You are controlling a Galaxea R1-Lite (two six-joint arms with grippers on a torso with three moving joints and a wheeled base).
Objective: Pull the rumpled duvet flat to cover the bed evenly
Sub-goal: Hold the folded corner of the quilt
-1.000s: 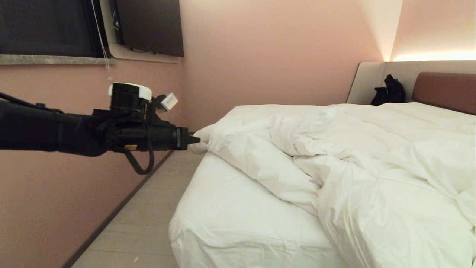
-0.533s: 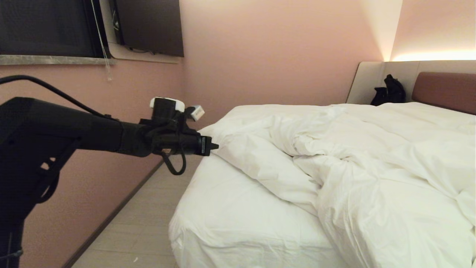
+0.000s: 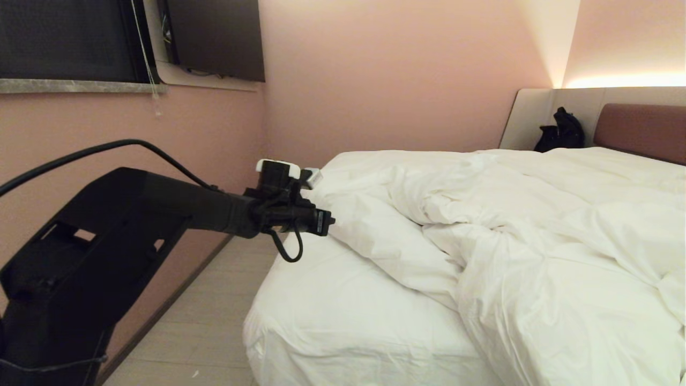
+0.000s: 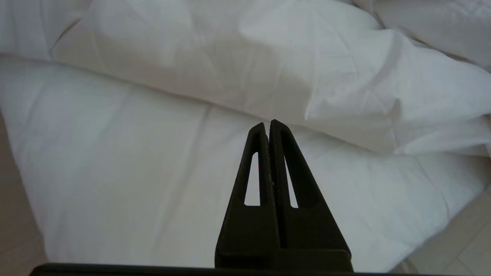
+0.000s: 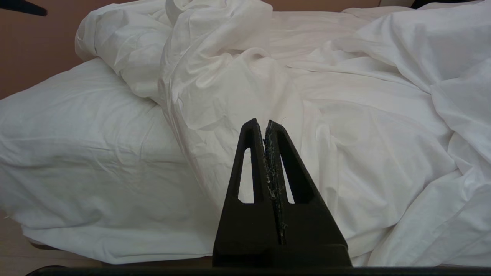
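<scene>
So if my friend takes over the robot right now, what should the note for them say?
Left end effector: shut, holding nothing, at the duvet's folded edge near the bed's left side.
Right end effector: shut, empty, pointed at the duvet, out of the head view.
Duvet: rumpled and bunched toward the right and the headboard; the bed's near left corner is bare sheet.
Done: nothing flat yet.
Left: grab the edge and pull it over the bare corner, probably.
</scene>
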